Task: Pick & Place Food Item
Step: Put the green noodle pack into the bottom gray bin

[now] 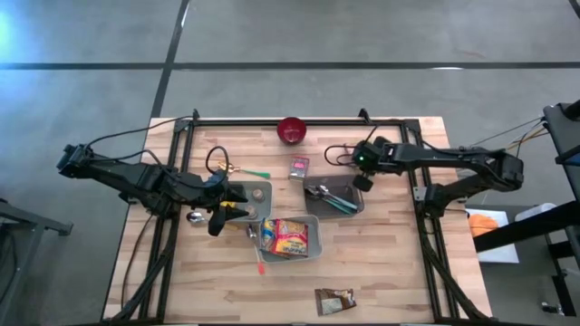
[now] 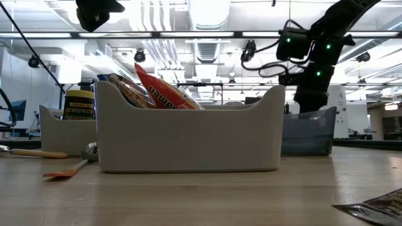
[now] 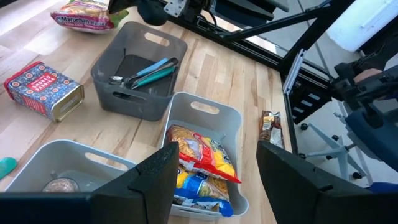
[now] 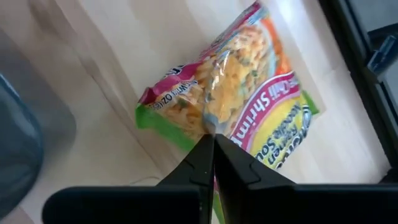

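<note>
A pink, green and yellow ramen packet lies flat on the wooden table beyond the dark grey bin. My right gripper is shut on it. In the high view this gripper hides the packet. My left gripper hangs open near the light grey bin, touching nothing. That bin holds several food packets. My right gripper pinches the ramen packet's wrapper near its middle between its two shut fingertips. The fingers slant down at it from above. The packet lies flat on the table under them.
The dark grey bin holds utensils. A red tin and a red bowl sit toward the far edge. Another grey bin stands by the left gripper. A brown packet lies near the front edge.
</note>
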Available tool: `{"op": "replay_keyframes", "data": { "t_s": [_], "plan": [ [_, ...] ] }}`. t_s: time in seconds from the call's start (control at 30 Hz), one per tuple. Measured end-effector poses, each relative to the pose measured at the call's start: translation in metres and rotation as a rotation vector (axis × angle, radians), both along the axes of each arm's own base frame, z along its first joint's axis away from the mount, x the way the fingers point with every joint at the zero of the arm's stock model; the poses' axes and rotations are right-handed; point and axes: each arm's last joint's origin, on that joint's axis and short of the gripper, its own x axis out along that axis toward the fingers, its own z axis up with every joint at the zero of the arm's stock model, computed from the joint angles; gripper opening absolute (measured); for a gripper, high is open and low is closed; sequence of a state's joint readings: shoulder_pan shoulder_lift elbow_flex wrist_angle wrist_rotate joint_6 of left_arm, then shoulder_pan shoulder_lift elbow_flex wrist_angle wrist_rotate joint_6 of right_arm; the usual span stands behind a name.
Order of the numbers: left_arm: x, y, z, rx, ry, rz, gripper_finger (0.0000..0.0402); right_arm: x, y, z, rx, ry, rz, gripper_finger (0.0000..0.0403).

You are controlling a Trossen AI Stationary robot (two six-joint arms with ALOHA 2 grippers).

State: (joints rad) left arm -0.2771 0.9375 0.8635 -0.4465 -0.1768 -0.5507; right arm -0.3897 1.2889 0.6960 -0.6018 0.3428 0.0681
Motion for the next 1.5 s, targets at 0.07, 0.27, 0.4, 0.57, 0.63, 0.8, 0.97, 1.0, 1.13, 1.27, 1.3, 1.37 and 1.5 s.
{"op": "replay_keyframes", "data": {
  "t_s": [0.07,0.27,0.4,0.57,0.63,0.8,0.97,1.0,1.13,1.27,1.3,1.37,1.5],
  "plan": [
    [0.000,0.000,0.000,0.000,0.001,0.000,0.0218,-0.002,0.001,0.006,0.001,-0.046,-0.027,0.0007],
    [0.000,0.000,0.000,0.000,0.000,0.000,0.0218,-0.012,0.005,0.027,-0.008,-0.182,-0.066,0.0007],
    [0.000,0.000,0.000,0.000,0.000,0.000,0.0218,-0.019,0.008,0.040,-0.019,-0.261,-0.091,0.0007],
    [0.000,0.000,0.000,0.000,0.000,0.000,0.0218,-0.027,0.012,0.047,-0.020,-0.293,-0.107,0.0008],
    [0.000,0.000,0.000,0.000,0.001,0.000,0.0218,-0.028,0.013,0.047,0.010,-0.302,-0.112,0.0008],
    [0.000,0.000,0.000,0.000,0.001,0.000,0.0218,-0.027,0.015,0.040,0.106,-0.263,-0.124,0.0009],
    [0.000,0.000,0.000,0.000,0.000,0.000,0.0218,-0.022,0.014,0.025,0.225,-0.177,-0.108,0.0055],
    [0.000,0.000,0.000,0.000,0.000,-0.001,0.0218,-0.021,0.014,0.022,0.231,-0.163,-0.110,0.0075],
    [0.000,0.000,0.000,0.000,0.000,-0.001,0.0218,-0.014,0.010,0.011,0.230,-0.115,-0.126,0.0166],
    [0.000,0.000,0.000,0.000,0.000,-0.001,0.0218,-0.011,0.003,-0.001,0.200,-0.052,-0.211,0.0246],
    [0.000,0.000,0.000,0.000,0.001,-0.001,0.0218,-0.011,0.000,-0.005,0.194,-0.037,-0.243,0.0262],
    [0.000,0.000,0.000,0.000,0.000,0.000,0.0218,-0.011,-0.006,-0.011,0.199,-0.017,-0.297,0.0289],
    [0.000,0.000,0.000,-0.006,0.001,0.003,0.0218,-0.013,-0.017,-0.022,0.269,-0.001,-0.375,0.0329]
  ]
}}
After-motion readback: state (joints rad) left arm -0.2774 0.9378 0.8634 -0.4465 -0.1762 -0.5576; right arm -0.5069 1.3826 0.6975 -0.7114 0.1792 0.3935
